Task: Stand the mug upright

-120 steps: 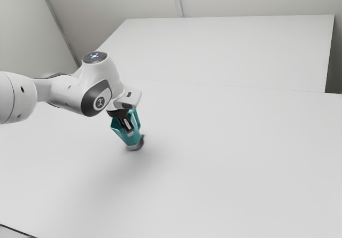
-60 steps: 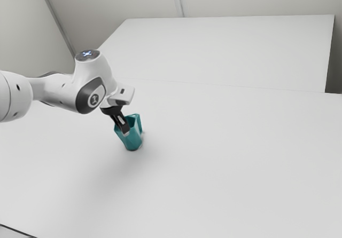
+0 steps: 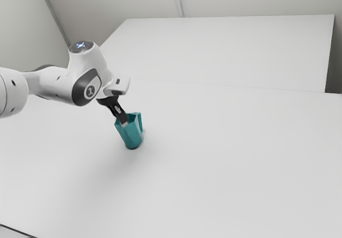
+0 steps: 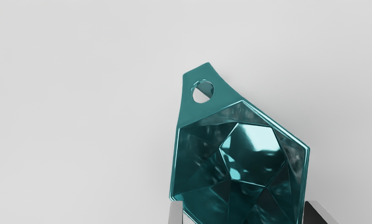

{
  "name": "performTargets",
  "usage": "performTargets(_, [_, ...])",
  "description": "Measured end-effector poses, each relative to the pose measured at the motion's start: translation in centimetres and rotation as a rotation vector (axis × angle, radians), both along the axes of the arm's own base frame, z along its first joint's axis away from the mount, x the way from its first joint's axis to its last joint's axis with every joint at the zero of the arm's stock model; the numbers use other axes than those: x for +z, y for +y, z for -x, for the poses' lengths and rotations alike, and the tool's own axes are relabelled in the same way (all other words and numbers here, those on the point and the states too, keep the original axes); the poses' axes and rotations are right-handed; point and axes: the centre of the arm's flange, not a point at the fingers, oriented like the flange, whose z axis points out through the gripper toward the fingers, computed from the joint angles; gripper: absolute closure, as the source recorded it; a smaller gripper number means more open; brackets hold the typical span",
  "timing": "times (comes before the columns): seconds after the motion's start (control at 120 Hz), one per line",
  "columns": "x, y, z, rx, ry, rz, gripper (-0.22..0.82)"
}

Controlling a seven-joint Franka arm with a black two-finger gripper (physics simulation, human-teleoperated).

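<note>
one mug point(image 3: 132, 135) upright on table point(image 3: 214, 163), open claw point(image 3: 124, 123) close by

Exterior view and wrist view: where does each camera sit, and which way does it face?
Exterior view: beside the arm, looking down across the table; arm and gripper enter from the exterior view's left.
Wrist view: mounted by the gripper, looking down into the mug; open fingers show at the bottom edge.
Shared: mug, gripper, table.

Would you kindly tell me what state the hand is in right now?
Hand: open, holding nothing, with the teal mug partly between its parted fingers.
</note>
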Motion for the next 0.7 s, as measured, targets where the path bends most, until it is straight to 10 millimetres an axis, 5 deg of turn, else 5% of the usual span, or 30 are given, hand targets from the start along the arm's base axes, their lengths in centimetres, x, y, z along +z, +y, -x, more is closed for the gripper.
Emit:
performTargets(0.3, [4.5,-0.3,-1.9,-0.007,-0.077,-0.005,0.2])
performTargets(0.492, [11.6,-0.8,-5.4,0.01,-0.152,0.015,0.1])
performTargets(0.608, [15.3,-4.8,-8.3,-0.007,-0.136,0.041,0.06])
performTargets(0.7, [16.4,-7.5,-9.5,0.004,-0.078,0.054,0.04])
